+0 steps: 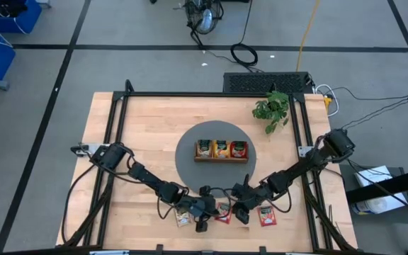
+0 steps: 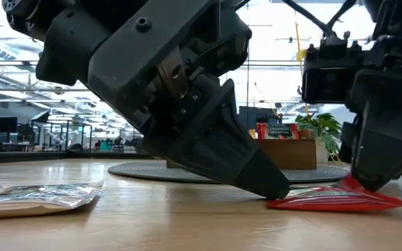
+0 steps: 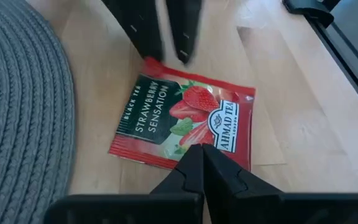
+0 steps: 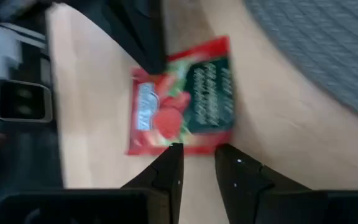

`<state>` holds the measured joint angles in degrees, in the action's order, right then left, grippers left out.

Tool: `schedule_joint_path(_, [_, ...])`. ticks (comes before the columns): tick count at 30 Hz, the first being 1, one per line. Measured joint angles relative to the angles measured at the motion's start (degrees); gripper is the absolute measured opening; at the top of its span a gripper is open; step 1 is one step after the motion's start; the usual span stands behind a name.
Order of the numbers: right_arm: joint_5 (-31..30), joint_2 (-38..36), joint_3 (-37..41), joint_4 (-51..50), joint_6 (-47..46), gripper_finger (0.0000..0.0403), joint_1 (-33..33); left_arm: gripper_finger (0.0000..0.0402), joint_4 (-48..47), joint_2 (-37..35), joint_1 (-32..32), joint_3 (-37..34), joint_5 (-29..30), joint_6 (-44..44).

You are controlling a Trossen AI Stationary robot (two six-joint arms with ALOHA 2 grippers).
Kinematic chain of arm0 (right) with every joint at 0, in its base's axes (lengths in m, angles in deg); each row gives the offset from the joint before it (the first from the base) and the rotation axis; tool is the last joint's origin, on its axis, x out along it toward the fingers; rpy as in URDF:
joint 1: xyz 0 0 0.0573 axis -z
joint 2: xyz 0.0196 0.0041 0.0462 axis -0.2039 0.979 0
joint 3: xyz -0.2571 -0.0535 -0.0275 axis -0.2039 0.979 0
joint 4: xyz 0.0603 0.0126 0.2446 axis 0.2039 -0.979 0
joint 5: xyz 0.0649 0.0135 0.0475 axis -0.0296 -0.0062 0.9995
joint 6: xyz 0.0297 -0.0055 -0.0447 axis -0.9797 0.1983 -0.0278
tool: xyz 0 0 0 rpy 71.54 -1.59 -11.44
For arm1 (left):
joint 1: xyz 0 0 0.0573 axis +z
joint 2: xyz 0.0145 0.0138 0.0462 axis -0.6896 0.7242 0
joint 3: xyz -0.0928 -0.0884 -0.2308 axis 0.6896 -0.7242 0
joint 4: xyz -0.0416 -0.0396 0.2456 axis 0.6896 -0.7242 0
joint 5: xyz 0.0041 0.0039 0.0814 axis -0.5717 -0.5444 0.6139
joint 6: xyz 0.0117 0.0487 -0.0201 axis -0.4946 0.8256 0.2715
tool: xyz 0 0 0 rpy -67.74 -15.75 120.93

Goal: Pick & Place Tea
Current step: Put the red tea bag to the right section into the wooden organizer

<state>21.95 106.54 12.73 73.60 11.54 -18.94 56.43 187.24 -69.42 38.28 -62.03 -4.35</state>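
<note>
Wood table (image 1: 154,127), round grey mat (image 1: 190,166) in the middle, and on it your tray (image 1: 221,159): green sachet (image 1: 204,147) left, orange one (image 1: 221,148) middle, red one (image 1: 239,149) right. Up front a tan sachet (image 1: 183,219) sits leftmost. Your left gripper (image 1: 205,210) is pinched shut, holding nothing, tip at the red strawberry sachet (image 3: 182,121). Right gripper (image 1: 239,212) stands a bit open at that sachet's opposite edge, gripping nothing. Another red sachet (image 1: 267,215) lies furthest right.
</note>
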Motion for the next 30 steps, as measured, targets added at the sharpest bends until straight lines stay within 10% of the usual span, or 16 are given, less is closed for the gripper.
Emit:
schedule_joint_path(18, [1.2, 1.8, 3.1, 7.4, 1.7, 0.0081, 2.6, 0.0004, 2.3, 1.6, 0.7, -0.1, -1.5, 0.3])
schedule_joint_path(30, [-1.9, 1.9, 3.1, 6.2, 9.0, 0.0002, 2.8, 0.0017, 2.6, 1.6, 0.7, -0.1, -1.7, 0.8])
